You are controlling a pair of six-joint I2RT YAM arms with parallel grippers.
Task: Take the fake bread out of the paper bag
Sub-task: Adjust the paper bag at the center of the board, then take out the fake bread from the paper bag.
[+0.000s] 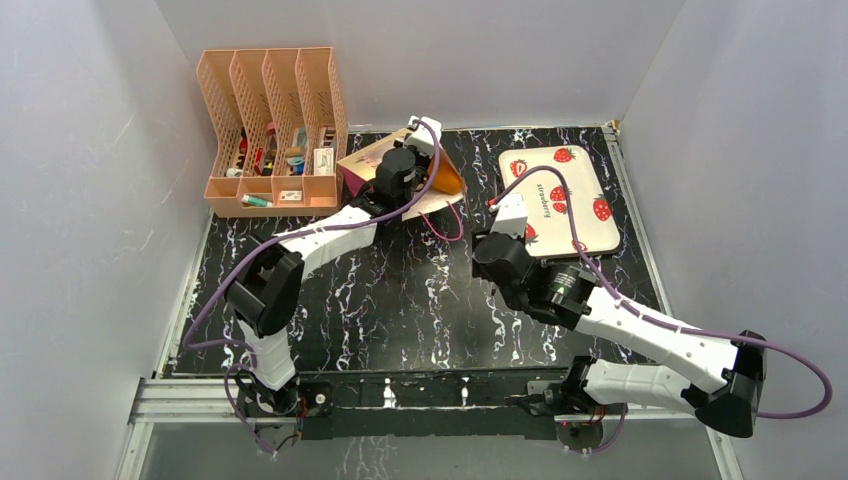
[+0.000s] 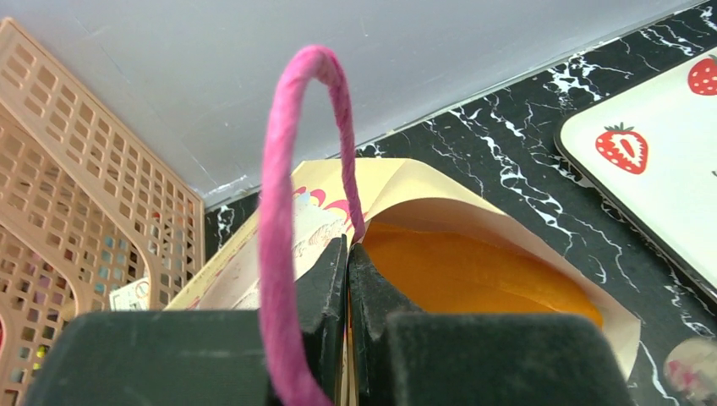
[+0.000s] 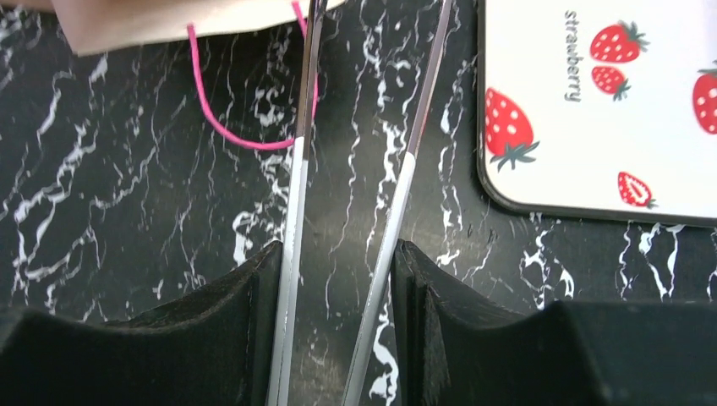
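Left wrist: left hand (image 2: 348, 254) pinches paper bag (image 2: 423, 182) (rack (image 2: 76, 194) beside); right wrist: right hand (image 3: 338, 254) grips tongs (image 3: 296, 194) near tray (image 3: 651, 135).

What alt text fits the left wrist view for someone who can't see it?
The left gripper is shut on the rim of the paper bag, whose open mouth shows orange inside. A pink string handle loops up close to the camera. A peach file rack stands at left, a strawberry tray at right.
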